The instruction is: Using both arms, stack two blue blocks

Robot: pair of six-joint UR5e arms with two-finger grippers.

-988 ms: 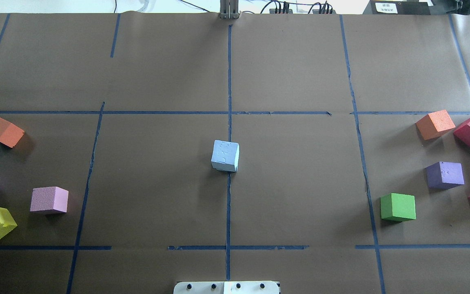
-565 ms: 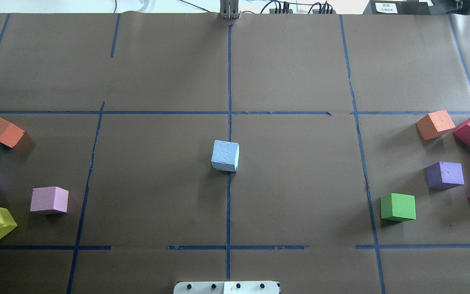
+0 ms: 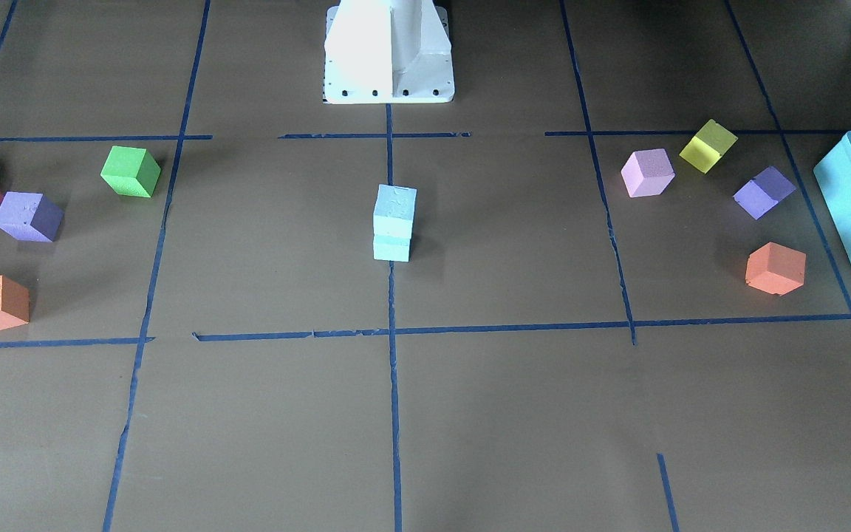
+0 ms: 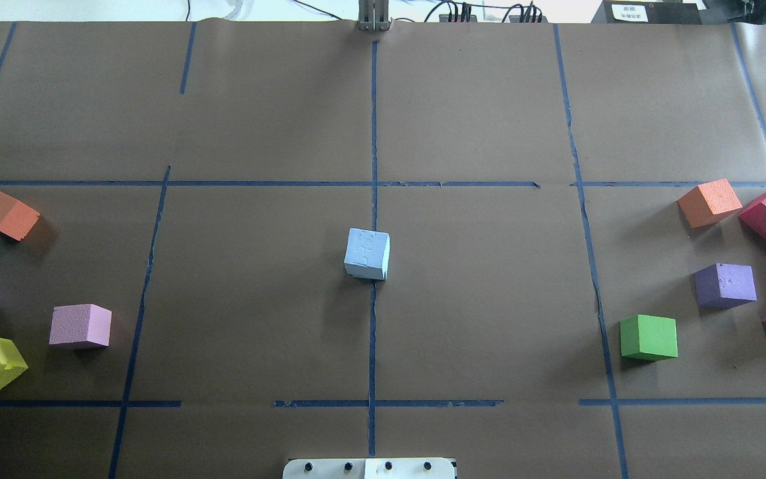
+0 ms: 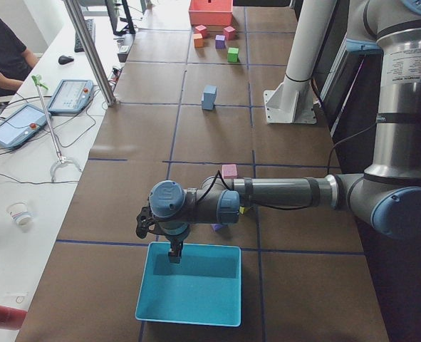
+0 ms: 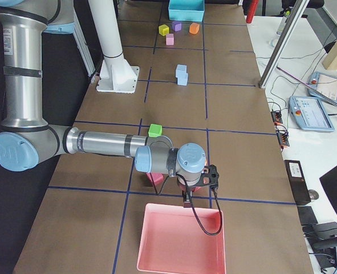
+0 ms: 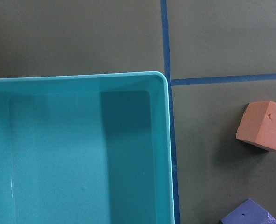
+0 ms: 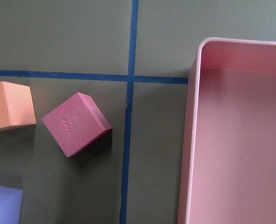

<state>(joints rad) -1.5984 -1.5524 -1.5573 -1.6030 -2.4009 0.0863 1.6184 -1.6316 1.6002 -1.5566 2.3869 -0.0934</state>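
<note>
The 2 blue blocks (image 3: 394,223) sat stacked at mid tabletop (image 3: 263,244), well apart from the left fingers (image 5: 174,251) and right fingers (image 6: 185,198) (apparently equally far); their spread couldn't be told.

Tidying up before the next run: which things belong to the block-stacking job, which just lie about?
Job: upper blue block, lower blue block, left arm, right arm.
Lying about: green cube, pink cube, yellow cube, teal tray, pink tray.
</note>
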